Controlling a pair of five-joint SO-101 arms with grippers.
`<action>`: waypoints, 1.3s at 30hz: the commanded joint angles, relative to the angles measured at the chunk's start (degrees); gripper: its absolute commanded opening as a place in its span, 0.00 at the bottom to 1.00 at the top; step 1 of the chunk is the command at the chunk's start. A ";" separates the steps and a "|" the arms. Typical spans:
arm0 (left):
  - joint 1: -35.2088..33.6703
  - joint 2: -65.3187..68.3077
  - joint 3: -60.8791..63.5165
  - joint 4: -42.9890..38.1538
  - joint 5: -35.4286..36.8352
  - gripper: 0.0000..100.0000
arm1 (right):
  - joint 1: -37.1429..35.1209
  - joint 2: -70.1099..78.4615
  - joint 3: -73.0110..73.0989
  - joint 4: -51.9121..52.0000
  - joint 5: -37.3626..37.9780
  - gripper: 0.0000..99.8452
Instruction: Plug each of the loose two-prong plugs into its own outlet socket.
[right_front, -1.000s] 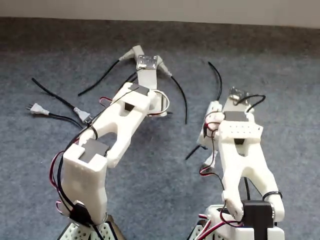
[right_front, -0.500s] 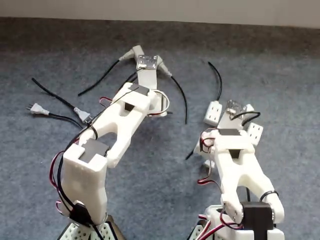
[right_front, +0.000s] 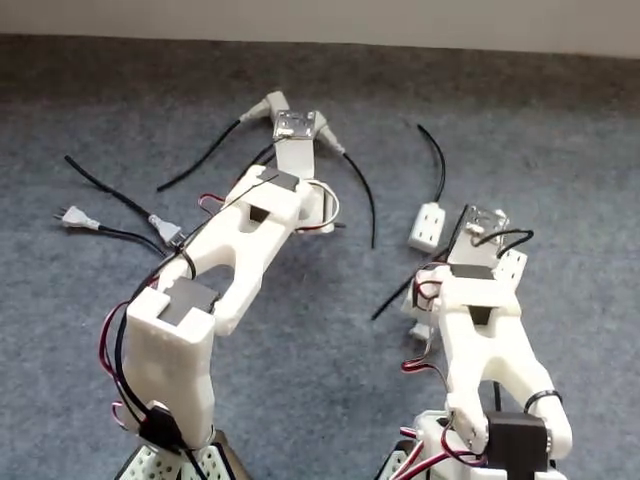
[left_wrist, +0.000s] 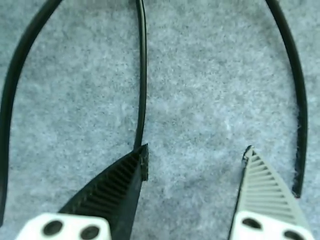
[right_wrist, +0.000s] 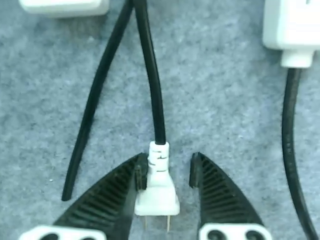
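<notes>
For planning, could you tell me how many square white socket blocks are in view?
2. One socket block lies just left of the right gripper; the other just right of it, partly under the arm. More may be hidden.

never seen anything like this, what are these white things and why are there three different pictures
These are two small white robot arms standing on a grey carpet. The wide picture comes from a fixed camera looking down over both. The other two come from a camera on each arm's wrist, looking along its end effector. The left end effector is open over the carpet between black cables and holds nothing. The right end effector is open with its fingers on either side of a white two-prong plug. One finger touches the plug, but it is not clamped. White socket blocks lie nearby, and two more loose plugs lie close together further away.
</notes>
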 joint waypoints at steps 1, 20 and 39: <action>-0.48 -0.84 -2.33 -0.70 0.09 0.29 | -4.97 -0.92 -0.13 1.19 2.81 0.11; -0.48 -0.84 -2.33 -0.70 0.09 0.29 | -6.37 -0.84 -0.13 3.56 4.04 0.14; -0.40 -0.84 -2.33 -0.70 0.09 0.29 | -2.77 -0.48 -0.40 7.25 3.78 0.14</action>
